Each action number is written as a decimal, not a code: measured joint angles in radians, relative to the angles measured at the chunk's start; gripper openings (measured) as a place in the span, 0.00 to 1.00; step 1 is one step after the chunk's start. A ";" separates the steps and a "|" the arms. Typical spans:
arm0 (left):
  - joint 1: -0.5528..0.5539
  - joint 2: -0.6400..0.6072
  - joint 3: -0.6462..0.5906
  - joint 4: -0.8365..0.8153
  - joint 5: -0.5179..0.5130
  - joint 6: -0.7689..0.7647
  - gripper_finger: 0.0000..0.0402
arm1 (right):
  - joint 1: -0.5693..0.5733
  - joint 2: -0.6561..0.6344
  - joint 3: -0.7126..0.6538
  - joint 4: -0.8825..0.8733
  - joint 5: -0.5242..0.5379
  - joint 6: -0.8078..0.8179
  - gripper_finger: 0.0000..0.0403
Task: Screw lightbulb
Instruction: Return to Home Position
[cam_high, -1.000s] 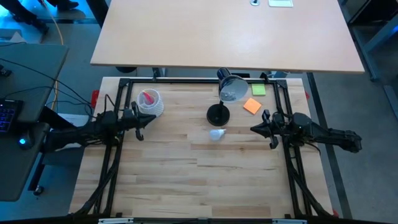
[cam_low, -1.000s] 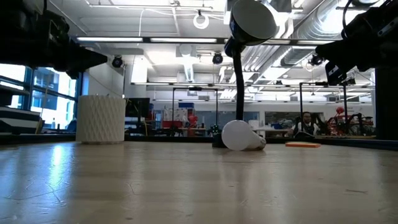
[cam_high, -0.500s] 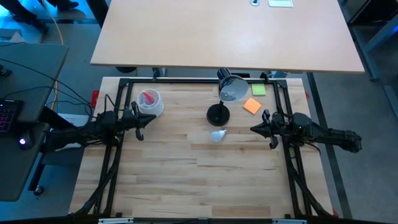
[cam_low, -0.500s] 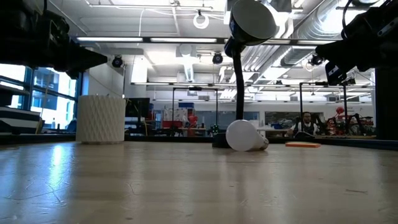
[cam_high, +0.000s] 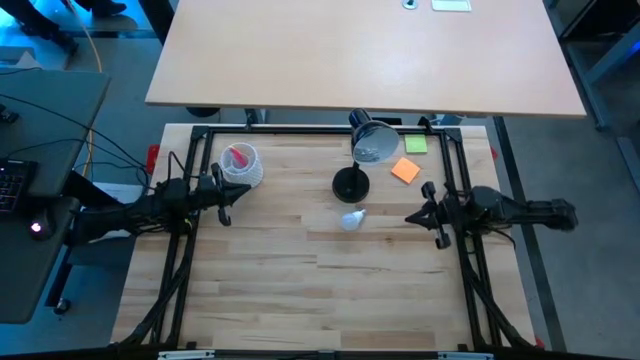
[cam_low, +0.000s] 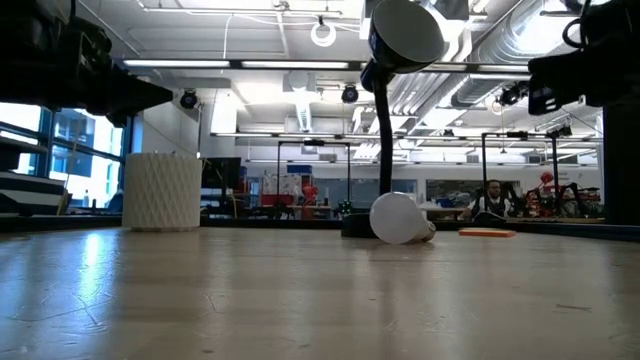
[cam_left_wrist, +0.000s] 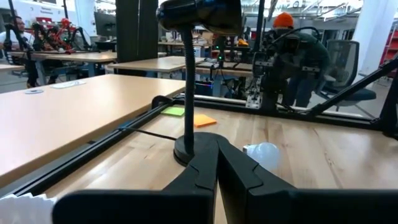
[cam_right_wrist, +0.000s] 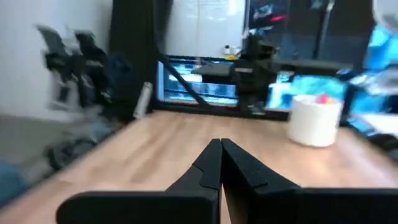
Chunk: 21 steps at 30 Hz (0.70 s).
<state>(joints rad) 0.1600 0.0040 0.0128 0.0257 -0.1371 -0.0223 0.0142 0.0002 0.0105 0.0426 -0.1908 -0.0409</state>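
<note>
1. At 6 o'clock from the base of the desk lamp (cam_high: 351, 184), the lightbulb (cam_high: 350, 218) lies loose on its side on the worktop (cam_high: 300, 290).
2. At 9 o'clock the left pincer (cam_high: 230, 194) and at 3 o'clock the right pincer (cam_high: 412, 216) are pinched narrow, holding nothing.
3. Being round, the lightbulb could roll away across the worktop, and a low arm swing might knock it.

White cup (cam_high: 241, 163), orange note (cam_high: 405, 170), green note (cam_high: 415, 144)
</note>
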 joint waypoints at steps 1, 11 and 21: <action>0.000 0.000 0.000 0.000 0.000 0.000 0.01 | 0.012 0.000 0.000 -0.005 0.036 -0.035 0.00; 0.000 0.000 0.000 0.000 0.000 0.000 0.01 | 0.041 0.000 0.000 -0.027 0.206 -0.043 0.00; 0.000 0.000 0.000 0.000 0.000 0.000 0.01 | 0.031 0.001 -0.001 -0.026 0.200 -0.009 0.00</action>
<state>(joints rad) 0.1600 0.0040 0.0124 0.0254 -0.1371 -0.0223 0.0449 0.0012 0.0097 0.0162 0.0093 -0.0496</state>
